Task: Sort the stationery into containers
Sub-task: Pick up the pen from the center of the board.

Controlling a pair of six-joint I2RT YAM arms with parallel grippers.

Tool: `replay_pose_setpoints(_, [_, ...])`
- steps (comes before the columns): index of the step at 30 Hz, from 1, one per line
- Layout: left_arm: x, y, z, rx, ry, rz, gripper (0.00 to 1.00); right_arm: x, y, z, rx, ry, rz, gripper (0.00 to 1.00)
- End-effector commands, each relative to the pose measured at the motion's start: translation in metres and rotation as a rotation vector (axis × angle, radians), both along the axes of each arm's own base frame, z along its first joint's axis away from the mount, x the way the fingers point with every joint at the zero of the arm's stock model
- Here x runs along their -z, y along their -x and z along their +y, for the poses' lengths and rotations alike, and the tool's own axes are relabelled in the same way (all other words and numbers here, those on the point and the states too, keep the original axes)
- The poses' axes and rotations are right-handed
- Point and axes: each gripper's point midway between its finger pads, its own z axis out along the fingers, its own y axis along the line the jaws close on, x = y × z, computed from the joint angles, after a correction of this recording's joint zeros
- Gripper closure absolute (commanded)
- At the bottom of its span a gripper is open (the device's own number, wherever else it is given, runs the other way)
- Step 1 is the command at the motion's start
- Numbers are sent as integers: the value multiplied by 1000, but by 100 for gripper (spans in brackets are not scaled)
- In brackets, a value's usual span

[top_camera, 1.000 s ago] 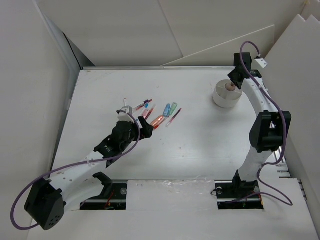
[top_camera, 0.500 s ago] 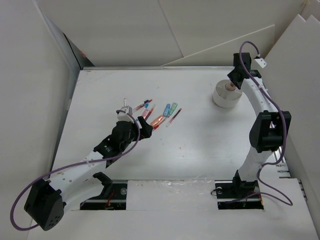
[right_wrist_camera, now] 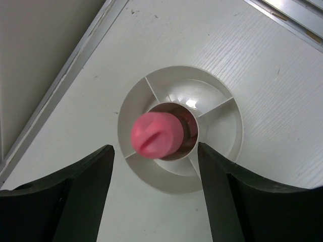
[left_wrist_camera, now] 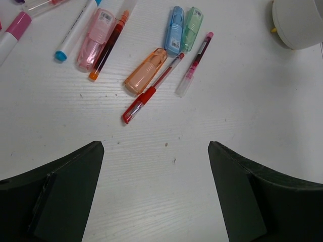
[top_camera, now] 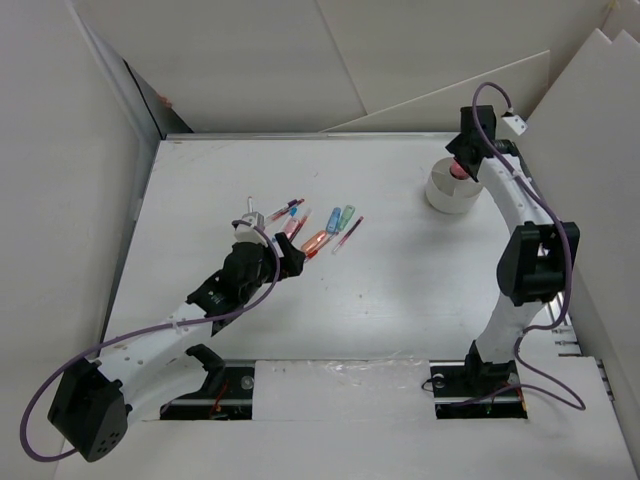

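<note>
right claw above cup; pens well apart

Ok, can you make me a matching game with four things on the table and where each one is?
Things:
1. pink round-ended stationery piece
2. thin red plastic pen
3. green see-through plastic highlighter
4. low round white plastic cup

Places:
A. side by side with the blue see-through highlighter
B. beneath the open right gripper
C. at the middle of the cup
D. lying along the orange see-through highlighter

Pairs: 1-C, 2-D, 3-A, 4-B.
</note>
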Motion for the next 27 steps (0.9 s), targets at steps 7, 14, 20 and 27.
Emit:
replay_pose_setpoints(7, [-16, -13, -5, -12, -11, -16, 21, -62, 29, 55, -89, -45, -177, 38])
replay_pose_setpoints(14, [1, -21, -11, -7, -66, 43, 37, -63, 78, 134, -309, -154, -284, 88])
replay_pose_setpoints(20, [10, -22, -11, -2, -96, 70, 38, -55, 118, 172, -407, -150, -291, 100])
replay_pose_setpoints(27, [17, -23, -7, -6, -147, 89, 40, -47, 149, 187, -473, -174, -347, 100])
